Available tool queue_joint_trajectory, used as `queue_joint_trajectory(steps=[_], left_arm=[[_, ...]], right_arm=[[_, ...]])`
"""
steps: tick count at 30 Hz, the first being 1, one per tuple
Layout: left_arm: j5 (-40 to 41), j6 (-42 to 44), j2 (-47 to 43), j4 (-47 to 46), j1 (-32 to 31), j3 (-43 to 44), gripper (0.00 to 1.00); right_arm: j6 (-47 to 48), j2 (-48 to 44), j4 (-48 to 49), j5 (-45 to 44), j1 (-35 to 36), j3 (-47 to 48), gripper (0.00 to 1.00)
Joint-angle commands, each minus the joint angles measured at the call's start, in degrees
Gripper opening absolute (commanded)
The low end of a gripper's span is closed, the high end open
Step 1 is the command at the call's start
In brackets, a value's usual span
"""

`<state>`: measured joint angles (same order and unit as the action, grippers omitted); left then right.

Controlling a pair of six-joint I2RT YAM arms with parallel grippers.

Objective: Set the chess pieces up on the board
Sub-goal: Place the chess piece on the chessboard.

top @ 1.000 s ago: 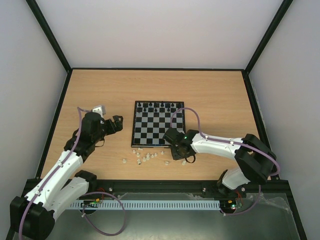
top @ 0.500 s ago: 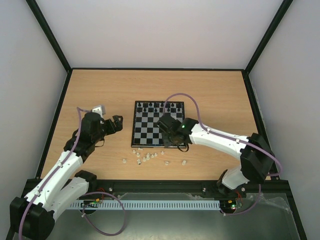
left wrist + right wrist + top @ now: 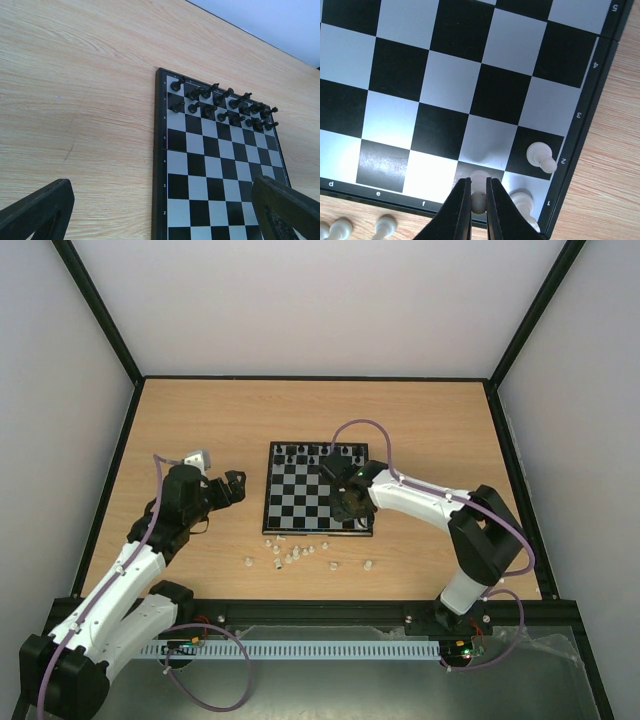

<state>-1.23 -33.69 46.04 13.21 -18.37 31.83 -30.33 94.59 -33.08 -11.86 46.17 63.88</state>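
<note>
Nearest the arm bases, a scatter of loose cream chess pieces [image 3: 290, 555] lies on the table [image 3: 200, 420], just off the 6 to 7 o'clock edge of the board [image 3: 295, 490]. A little farther in, the right gripper [image 3: 478, 186] hangs over the board's 5 o'clock corner. Its jaws are pinched tight on one white piece [image 3: 479, 201], above the back-rank square second from the corner. What kind of piece it is, and whether it touches down yet, I cannot tell. Just beside it at 3 o'clock a corner piece [image 3: 521, 200] already stands, with a pawn [image 3: 540, 157] on the square beyond.

This looks like the placing step. The next move, I'd say, calls for lowering straight onto that square and opening gently without nudging the neighbour, then fetching another from the scatter.

At the board's 9 o'clock the left gripper [image 3: 233, 487] sits over bare table, jaws wide apart, holding nothing. Farthest off, the black pieces [image 3: 220, 102] fill the two rows at 12 o'clock.
</note>
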Motion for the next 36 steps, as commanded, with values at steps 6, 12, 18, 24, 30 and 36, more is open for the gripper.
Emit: queue_joint_trajectory(steps=[6,12,18,24,30,36], left_arm=[[0.26,-0.25,-0.19,-0.38,-0.22,-0.62,0.99],[0.40,-0.18,0.09,-0.51,-0.19,-0.64,1.00],[0.45,-0.19,0.62,-0.88,-0.25,-0.71,0.99],[0.44,-0.18,0.89,-1.04,-0.19,-0.66,1.00],[0.70,-0.09,0.81,-0.83,-0.19,-0.55,1.00],[0.68,-0.10,0.98,-0.73,-0.22,-0.23,1.00]], right_arm=[[2.22,3.67,0.31,1.21,-1.39,1.91,0.07],[2.63,4.49,0.80,0.98,-2.42,1.83,0.07],[3.21,5.08,1.42,1.13,-3.41,1.84,0.07],[3.65,5.89,1.88,1.53,-3.46,2.34,0.07],[3.62,6.03,1.56,1.63,-3.47,2.95,0.21],[3.45,3.45,-0.30,0.88,-3.46,4.29,0.31]])
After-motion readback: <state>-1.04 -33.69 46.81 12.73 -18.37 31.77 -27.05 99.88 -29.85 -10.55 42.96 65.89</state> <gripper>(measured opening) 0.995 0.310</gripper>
